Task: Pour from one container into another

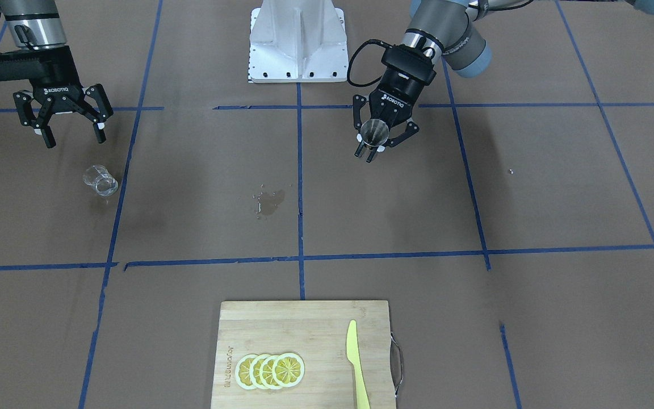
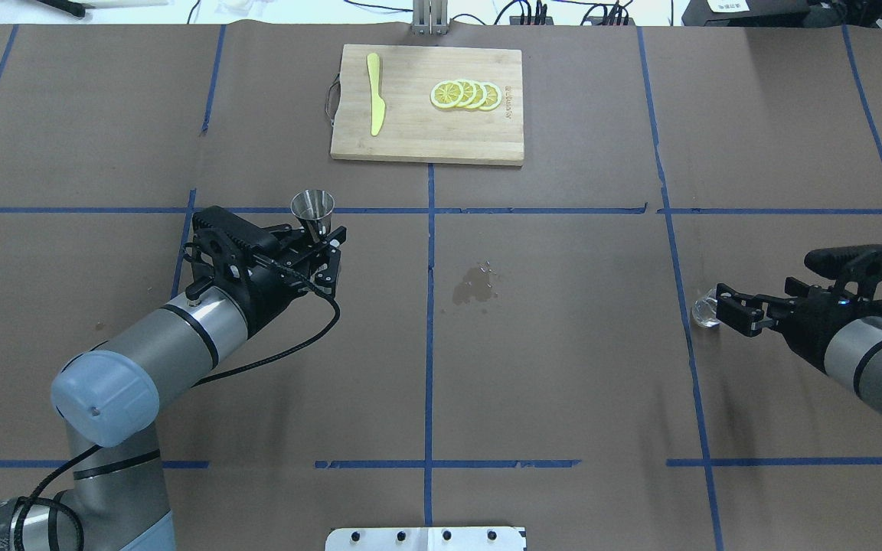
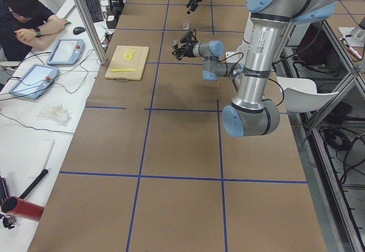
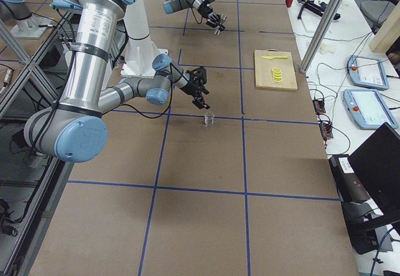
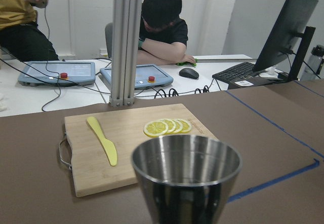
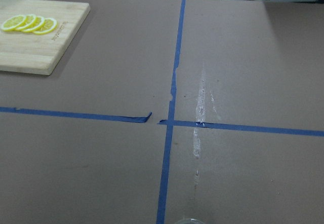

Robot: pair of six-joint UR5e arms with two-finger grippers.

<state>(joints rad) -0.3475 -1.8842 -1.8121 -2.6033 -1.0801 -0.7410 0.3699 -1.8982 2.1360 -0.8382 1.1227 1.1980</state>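
My left gripper (image 2: 325, 243) is shut on the narrow lower part of a steel measuring cup (image 2: 313, 208) and holds it upright above the table, left of centre. The same steel cup (image 5: 186, 176) fills the bottom of the left wrist view; its inside looks empty as far as I can see. A small clear glass (image 1: 100, 180) stands on the table at the right side. My right gripper (image 1: 71, 128) hovers open near the glass (image 2: 705, 312) with nothing between its fingers. Only the glass's rim (image 6: 188, 220) shows at the bottom edge of the right wrist view.
A wet spill (image 2: 475, 285) marks the paper near the table's centre. At the far edge lies a wooden cutting board (image 2: 410, 134) with lemon slices (image 2: 465, 94) and a yellow knife (image 2: 375, 103). The robot's white base (image 1: 297, 42) stands at the near edge. Operators are beyond the far edge.
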